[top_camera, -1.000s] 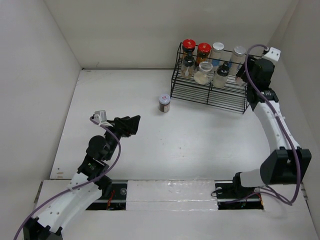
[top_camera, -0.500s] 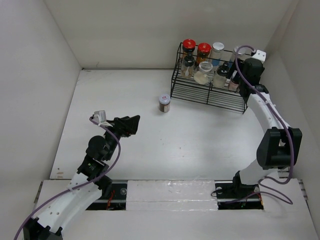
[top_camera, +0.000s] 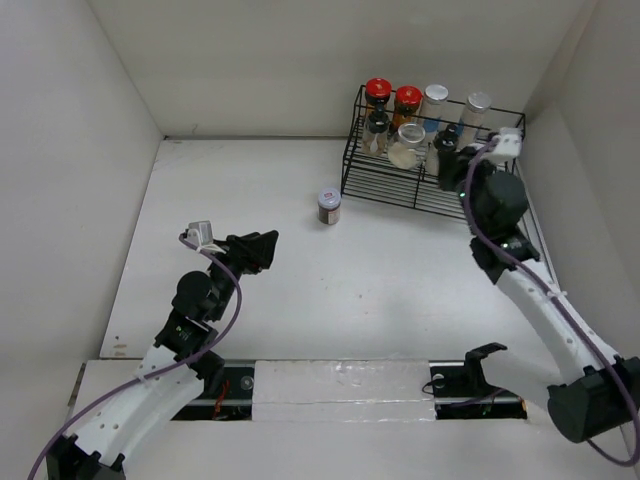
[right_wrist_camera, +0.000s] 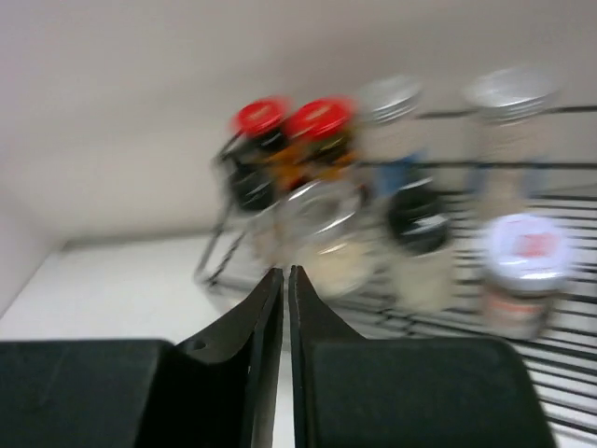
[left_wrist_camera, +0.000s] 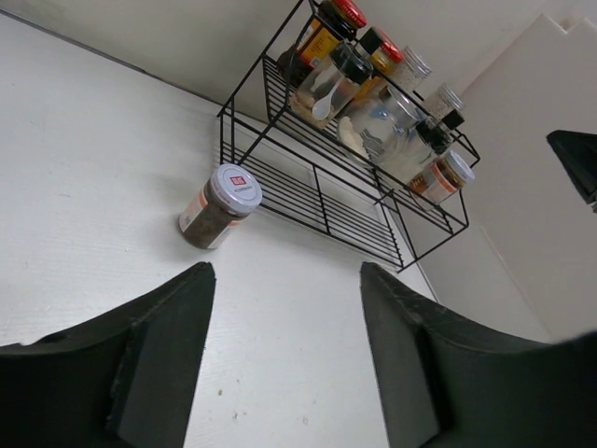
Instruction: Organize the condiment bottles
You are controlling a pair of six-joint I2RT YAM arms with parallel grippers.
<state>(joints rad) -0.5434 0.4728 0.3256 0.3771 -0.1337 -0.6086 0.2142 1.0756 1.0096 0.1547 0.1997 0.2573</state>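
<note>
Several condiment bottles stand in the black wire rack (top_camera: 400,185) at the back right: two red-capped ones (top_camera: 377,90), silver-lidded ones (top_camera: 435,95) and black-capped ones (top_camera: 376,125). A dark spice jar with a white lid (top_camera: 329,206) stands alone on the table left of the rack, ahead of my left gripper (left_wrist_camera: 284,280), which is open and empty. My right gripper (right_wrist_camera: 284,273) is shut on nothing just in front of the rack's right half. Beyond it, blurred, are the red caps (right_wrist_camera: 320,117) and a white-lidded jar (right_wrist_camera: 524,257) at the rack's right front.
White walls close the table at the back and both sides. The right wall runs close beside the rack (left_wrist_camera: 308,182). The left gripper (top_camera: 265,250) hangs over the left middle of the table, well short of the lone jar (left_wrist_camera: 219,205).
My right gripper has moved left from the rack's right end towards its middle and has shut, leaving the white-lidded jar in the rack. The left arm has stayed put.
</note>
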